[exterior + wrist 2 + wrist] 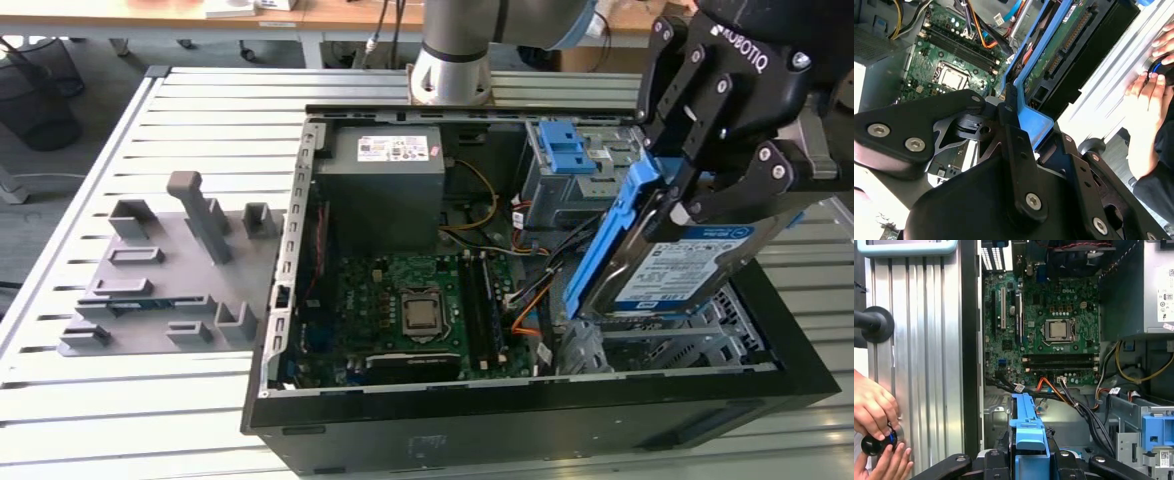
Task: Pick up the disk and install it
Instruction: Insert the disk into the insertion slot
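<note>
The disk (687, 265) is a silver drive with a white-and-blue label and blue rails. It hangs tilted on edge above the drive cage (694, 335) at the exterior view's right end of the open computer case (534, 395). My gripper (694, 200) is shut on its upper end. In the second wrist view the disk's green circuit-board underside (1059, 45) and blue rail run away from the black fingers (1014, 130). The first wrist view shows the rail end (1026, 430) between the fingers, above the case floor.
Inside the case lie a motherboard (407, 300), a grey power-supply box (387, 165), a blue latch piece (567, 150) and loose cables (527, 300). A grey fixture plate (160, 270) sits on the slatted table. A person's hands (874, 415) hold a black knob beside the case.
</note>
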You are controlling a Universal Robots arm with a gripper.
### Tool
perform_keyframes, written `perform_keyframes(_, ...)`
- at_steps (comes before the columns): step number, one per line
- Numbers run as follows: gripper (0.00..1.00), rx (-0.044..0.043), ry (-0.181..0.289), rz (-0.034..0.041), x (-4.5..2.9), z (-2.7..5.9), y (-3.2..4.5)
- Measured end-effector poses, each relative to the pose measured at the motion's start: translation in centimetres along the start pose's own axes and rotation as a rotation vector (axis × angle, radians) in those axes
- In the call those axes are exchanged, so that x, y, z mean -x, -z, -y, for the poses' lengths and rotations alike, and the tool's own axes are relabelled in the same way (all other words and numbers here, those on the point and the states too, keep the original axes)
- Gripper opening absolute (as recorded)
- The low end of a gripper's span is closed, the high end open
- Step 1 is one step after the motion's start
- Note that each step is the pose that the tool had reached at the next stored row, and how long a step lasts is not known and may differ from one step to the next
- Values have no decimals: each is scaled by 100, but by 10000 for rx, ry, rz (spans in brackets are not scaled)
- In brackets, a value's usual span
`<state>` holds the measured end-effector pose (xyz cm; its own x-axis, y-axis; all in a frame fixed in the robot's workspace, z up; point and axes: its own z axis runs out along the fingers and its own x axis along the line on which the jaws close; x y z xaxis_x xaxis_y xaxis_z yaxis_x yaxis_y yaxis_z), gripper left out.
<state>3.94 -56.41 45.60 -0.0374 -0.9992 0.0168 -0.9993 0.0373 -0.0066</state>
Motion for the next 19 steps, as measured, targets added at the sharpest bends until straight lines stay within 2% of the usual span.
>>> perform_keyframes(14,36,0,-1,0,10,248,-82)
perform_keyframes(19,36,0,-2,-3,12,282,-93)
